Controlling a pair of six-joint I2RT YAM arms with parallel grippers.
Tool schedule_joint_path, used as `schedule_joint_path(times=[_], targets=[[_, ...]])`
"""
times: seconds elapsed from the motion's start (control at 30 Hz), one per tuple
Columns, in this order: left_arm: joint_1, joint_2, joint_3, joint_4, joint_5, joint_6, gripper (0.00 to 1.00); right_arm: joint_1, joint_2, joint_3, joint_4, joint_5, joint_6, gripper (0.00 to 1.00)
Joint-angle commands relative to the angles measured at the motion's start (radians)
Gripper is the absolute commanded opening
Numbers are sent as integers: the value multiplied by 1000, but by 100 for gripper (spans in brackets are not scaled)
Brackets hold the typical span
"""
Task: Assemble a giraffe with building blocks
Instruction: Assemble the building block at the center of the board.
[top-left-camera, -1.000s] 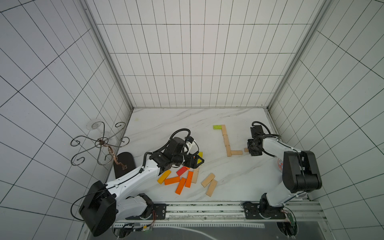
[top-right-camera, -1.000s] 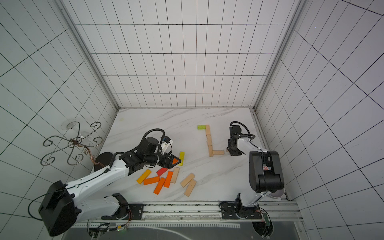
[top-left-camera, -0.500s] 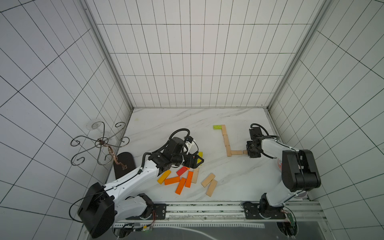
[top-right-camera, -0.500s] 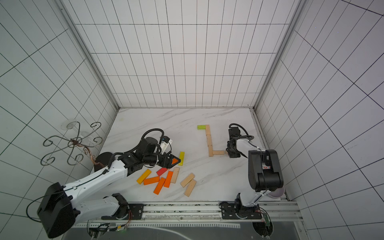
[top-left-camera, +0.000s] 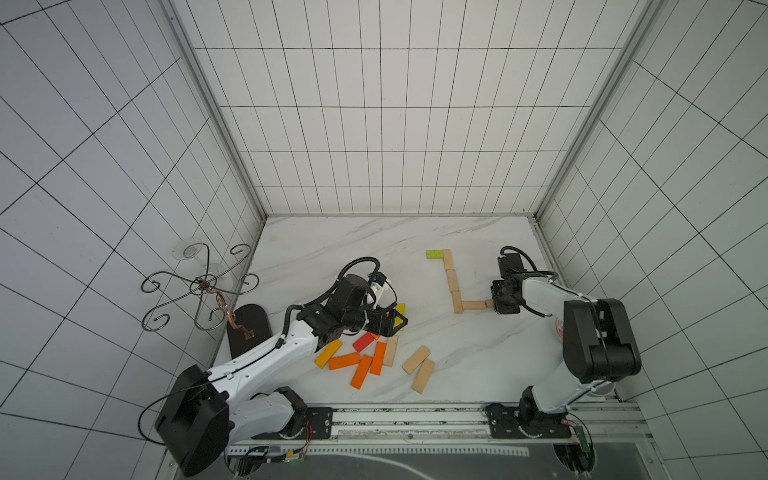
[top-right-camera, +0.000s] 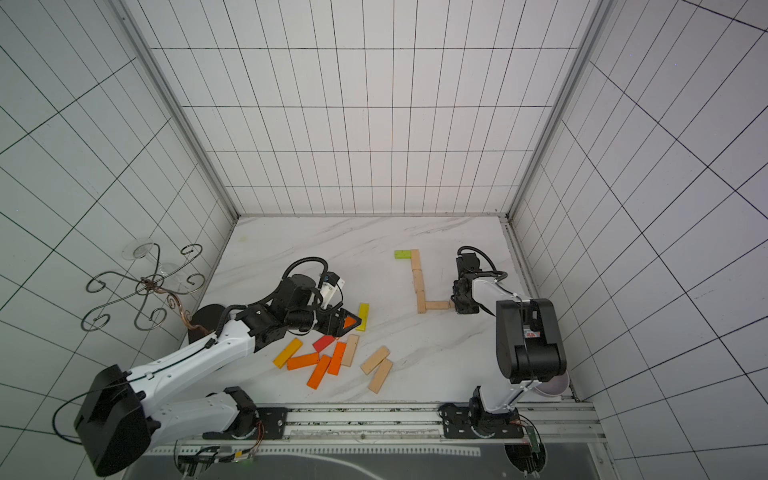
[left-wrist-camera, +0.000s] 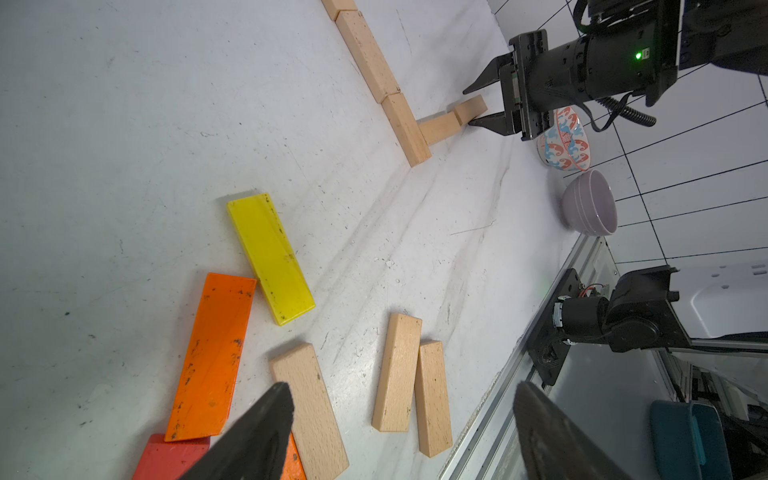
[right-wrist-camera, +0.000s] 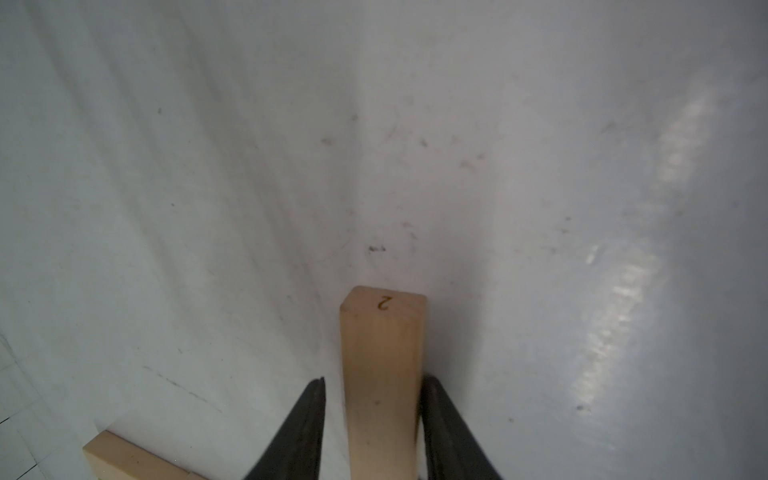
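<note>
A flat figure lies on the marble table (top-left-camera: 374, 249): a green block (top-left-camera: 434, 254), a column of natural wood blocks (top-left-camera: 451, 276) and a crosswise natural block (top-left-camera: 472, 306) at its near end. My right gripper (top-left-camera: 496, 303) is at that block's right end, straddling a short natural block (right-wrist-camera: 382, 374) marked "2". Its jaws are slightly open, with a gap on one side and the other finger against the wood. My left gripper (top-left-camera: 397, 324) hangs wide open and empty over loose blocks: yellow (left-wrist-camera: 270, 257), orange (left-wrist-camera: 214, 353), red (left-wrist-camera: 166, 457) and natural (left-wrist-camera: 309, 407).
Two natural blocks (left-wrist-camera: 411, 382) lie side by side near the front rail (top-left-camera: 415, 419). A patterned bowl (left-wrist-camera: 565, 141) and a purple bowl (left-wrist-camera: 590, 203) stand by the right arm's base. A wire stand (top-left-camera: 199, 286) on a dark base (top-left-camera: 249, 328) is at the left wall.
The right gripper shifted the short block left up to the crosswise block, then its jaws parted from the block. The left arm has not moved.
</note>
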Motion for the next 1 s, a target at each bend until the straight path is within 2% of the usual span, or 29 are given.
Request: schedule_joint_path(times=[0.0,0.1,0.37,0.97], targets=[[-3,-21,1,8,-13,-4,83,14,11,-54,-27,-11,31,34],[-3,-19,-2,10,-11,-4,83,17,3,-73,-7,-29,42,31],[-1,-29,-5,5,-13,-4,83,22,-4,-76,-17,-15,31,29],[0,-40,-4,-12,-19,2,83,36,-22,-81,-41,4,18,31]])
